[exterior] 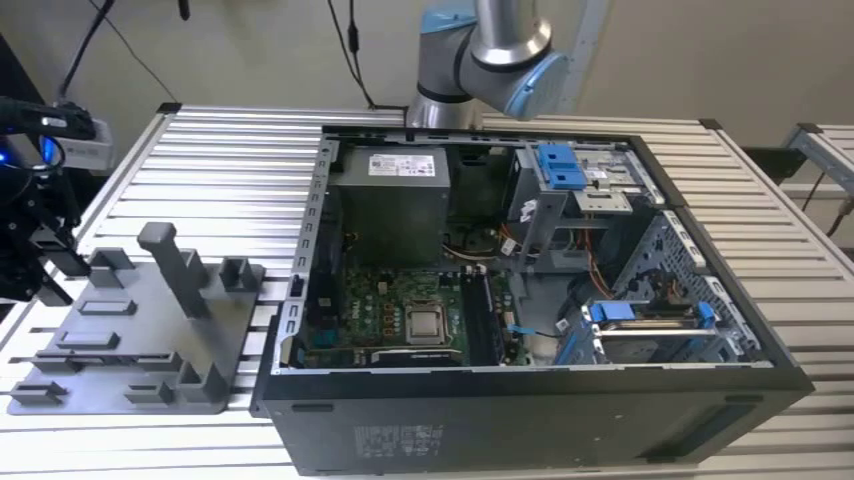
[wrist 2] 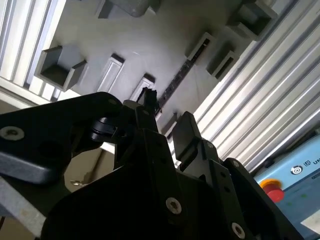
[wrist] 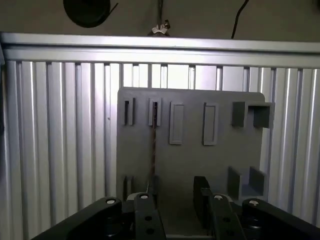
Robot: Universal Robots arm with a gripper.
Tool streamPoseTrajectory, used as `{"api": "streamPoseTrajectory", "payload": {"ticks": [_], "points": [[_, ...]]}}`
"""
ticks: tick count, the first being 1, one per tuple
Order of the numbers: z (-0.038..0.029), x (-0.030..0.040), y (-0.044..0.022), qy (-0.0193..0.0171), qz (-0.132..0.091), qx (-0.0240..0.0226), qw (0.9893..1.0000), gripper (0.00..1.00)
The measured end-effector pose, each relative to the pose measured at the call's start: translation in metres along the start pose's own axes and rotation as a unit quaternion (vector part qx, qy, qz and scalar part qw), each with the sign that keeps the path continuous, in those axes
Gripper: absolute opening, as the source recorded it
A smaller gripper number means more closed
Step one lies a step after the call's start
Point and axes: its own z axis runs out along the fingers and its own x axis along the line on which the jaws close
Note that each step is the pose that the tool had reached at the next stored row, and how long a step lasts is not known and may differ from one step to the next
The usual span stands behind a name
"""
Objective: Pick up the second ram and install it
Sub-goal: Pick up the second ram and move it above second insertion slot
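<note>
My black gripper (wrist: 175, 194) hangs over the flat grey plastic tray (wrist: 190, 165), fingers apart. I see the thin dark ram stick (wrist: 154, 145) standing edgewise in it.

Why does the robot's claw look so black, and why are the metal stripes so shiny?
In the second wrist view the gripper sits unlit against the bright grey tray; in the first wrist view light glares off the ribbed metal table; in the exterior view the inside of the computer case is dim.
</note>
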Motion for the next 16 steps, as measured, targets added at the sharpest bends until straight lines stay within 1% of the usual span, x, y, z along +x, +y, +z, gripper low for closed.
{"api": "streamPoseTrajectory", "payload": {"ticks": [5,16], "points": [[0.0071,0.0,0.0017,-0.0001,-0.006,-0.0002,1.0,0.42],[0.0241,0.0007,0.0021,-0.0001,-0.006,-0.0002,1.0,0.42]]}}
